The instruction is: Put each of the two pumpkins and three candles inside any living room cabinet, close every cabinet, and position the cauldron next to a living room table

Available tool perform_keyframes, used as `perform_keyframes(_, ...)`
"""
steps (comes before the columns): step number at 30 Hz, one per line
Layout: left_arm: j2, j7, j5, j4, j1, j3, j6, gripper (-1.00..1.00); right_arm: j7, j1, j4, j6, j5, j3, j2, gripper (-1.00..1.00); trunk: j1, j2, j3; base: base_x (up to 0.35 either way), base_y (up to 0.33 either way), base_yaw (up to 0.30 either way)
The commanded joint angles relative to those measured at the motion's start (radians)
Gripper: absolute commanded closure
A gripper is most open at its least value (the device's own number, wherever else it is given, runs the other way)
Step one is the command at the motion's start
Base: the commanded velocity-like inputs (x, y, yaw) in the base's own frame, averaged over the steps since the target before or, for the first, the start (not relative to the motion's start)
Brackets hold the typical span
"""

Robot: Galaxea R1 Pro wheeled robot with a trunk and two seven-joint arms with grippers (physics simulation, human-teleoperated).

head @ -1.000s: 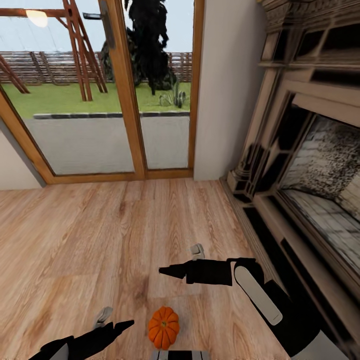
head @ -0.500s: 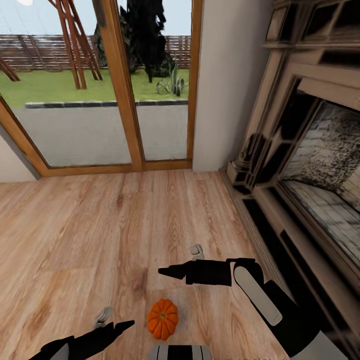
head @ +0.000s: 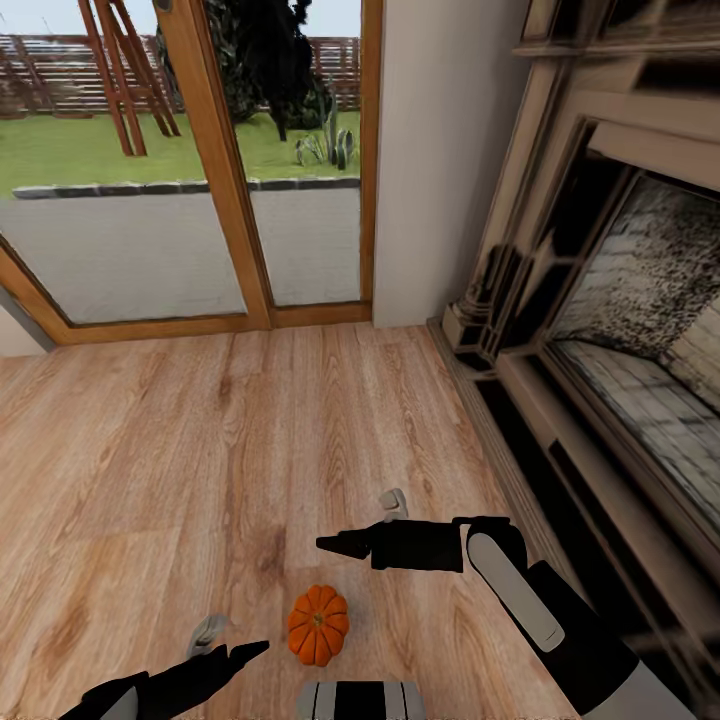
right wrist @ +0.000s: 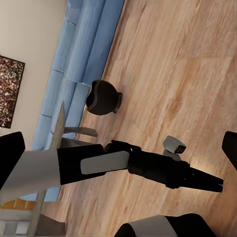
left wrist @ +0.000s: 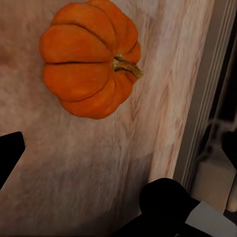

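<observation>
A small orange pumpkin (head: 318,625) sits on the wood floor just in front of my base, stem up; the left wrist view shows it close (left wrist: 89,57). My left gripper (head: 250,651) hovers low beside it, a little to its left, open and empty, with one black fingertip (left wrist: 10,153) at the picture's edge. My right gripper (head: 330,543) hangs above the floor beyond the pumpkin, open and empty, fingertips (right wrist: 11,148) wide apart. A black round cauldron (right wrist: 102,97) stands on the floor by the blue sofa. Candles and cabinet are out of view.
An ornate grey fireplace (head: 600,300) with a stepped base runs along the right. A wood-framed glass door (head: 200,200) closes the far wall. A blue sofa (right wrist: 84,49) and a table's edge (right wrist: 58,129) lie behind my left arm (right wrist: 143,165).
The whole head view has shifted, so the camera moved; door and fireplace slid up and left, and the pumpkin shows a little higher. Both arms keep their pose.
</observation>
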State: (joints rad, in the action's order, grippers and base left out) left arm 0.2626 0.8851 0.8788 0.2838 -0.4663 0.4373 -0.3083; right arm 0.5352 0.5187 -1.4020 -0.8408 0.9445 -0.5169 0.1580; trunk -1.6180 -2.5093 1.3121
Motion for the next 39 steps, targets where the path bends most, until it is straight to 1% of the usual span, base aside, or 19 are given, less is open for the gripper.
perform_keyframes(1,0.0,0.0,0.0,0.0,0.0,0.0,0.0,-1.0,0.0,0.0,0.0,0.0,0.001,0.0,0.0,-1.0,0.0,0.0,0.004,0.0,0.0,-0.002)
perform_keyframes(5,0.0,0.0,0.0,0.0,0.0,0.0,0.001,-1.0,0.0,0.0,0.0,-0.001,0.001,-0.001,0.0,-1.0,-0.002,-0.001,0.019,0.0,0.0,-0.001)
perform_keyframes(10,0.0,0.0,0.0,0.0,0.0,0.0,0.001,-1.0,0.0,0.0,0.0,0.0,0.0,-0.041,0.001,-1.0,-0.004,-0.002,0.039,0.0,0.0,0.0)
perform_keyframes(16,0.001,0.0,0.0,0.0,0.0,0.0,0.003,-1.0,0.001,0.0,-0.001,0.0,0.0,-0.048,0.002,-1.0,-0.007,-0.004,0.062,0.0,0.0,0.0)
perform_keyframes(18,0.007,0.0,0.0,0.002,0.0,-0.002,0.003,-1.0,0.002,0.0,-0.001,0.001,0.0,-0.049,0.002,-1.0,-0.008,-0.004,0.07,0.0,0.0,0.0)
perform_keyframes(19,0.019,0.0,0.002,0.005,-0.001,-0.005,0.002,-1.0,0.002,0.0,-0.001,0.002,0.0,-0.049,0.001,-1.0,-0.008,-0.004,0.074,0.0,0.0,0.0)
perform_keyframes(20,0.023,0.0,0.002,0.006,-0.001,-0.008,0.002,-1.0,0.002,0.0,-0.001,0.002,0.0,-0.049,0.001,-1.0,-0.009,-0.005,0.077,0.0,0.0,0.0)
perform_keyframes(21,0.031,0.001,0.002,0.012,-0.003,-0.025,0.002,-1.0,0.002,0.0,-0.001,0.003,0.0,-0.049,0.0,-1.0,-0.009,-0.005,0.081,0.0,0.0,0.0)
perform_keyframes(22,0.038,0.001,0.002,0.021,-0.011,-0.065,0.001,-1.0,0.002,0.0,-0.001,0.003,0.0,-0.052,0.0,-1.0,-0.01,-0.005,0.085,0.0,0.0,0.0)
perform_keyframes(23,0.04,0.0,0.001,0.027,-0.019,-0.096,0.0,-1.0,0.002,0.0,-0.002,0.003,0.0,-0.055,0.0,-1.0,-0.01,-0.005,0.089,0.0,0.0,0.0)
perform_keyframes(24,0.041,-0.004,0.0,0.033,-0.029,-0.135,-0.001,-1.0,0.001,0.0,-0.002,0.003,0.0,-0.059,0.0,-1.0,-0.011,-0.006,0.093,0.0,0.0,0.0)
perform_keyframes(26,0.042,-0.019,-0.001,0.037,-0.036,-0.164,0.0,-1.0,0.001,0.0,-0.002,0.003,0.0,-0.062,0.001,-1.0,-0.012,-0.006,0.101,0.0,0.0,0.0)
perform_keyframes(28,0.044,-0.047,-0.001,0.041,-0.046,-0.176,0.001,-1.0,0.001,0.0,-0.002,0.003,0.0,-0.064,0.001,-1.0,-0.013,-0.007,0.108,0.0,0.0,0.0)
perform_keyframes(31,0.041,-0.114,-0.002,0.044,-0.066,-0.184,0.003,-1.0,0.0,0.0,-0.002,0.003,0.0,-0.064,0.001,-1.0,-0.014,-0.007,0.12,0.0,0.0,0.0)
perform_keyframes(32,0.031,-0.14,-0.003,0.049,-0.072,-0.184,0.003,-1.0,0.0,0.0,-0.002,0.003,0.0,-0.064,0.0,-1.0,-0.014,-0.008,0.124,0.0,0.0,0.0)
perform_keyframes(35,-0.004,-0.17,-0.006,0.048,-0.077,-0.183,0.003,-1.0,-0.001,0.0,-0.002,0.003,0.0,-0.065,0.0,-1.0,-0.016,-0.008,0.135,0.0,0.0,0.0)
perform_keyframes(38,-0.007,-0.196,-0.006,0.043,-0.077,-0.18,0.004,-1.0,-0.003,0.0,-0.002,0.004,0.0,-0.068,0.0,-1.0,-0.017,-0.009,0.147,0.0,0.0,0.0)
perform_keyframes(39,-0.013,-0.19,-0.012,0.049,-0.071,-0.174,0.01,-1.0,0.003,0.006,-0.007,-0.002,0.002,-0.062,-0.002,-1.0,-0.017,-0.009,0.147,0.0,0.0,0.0)
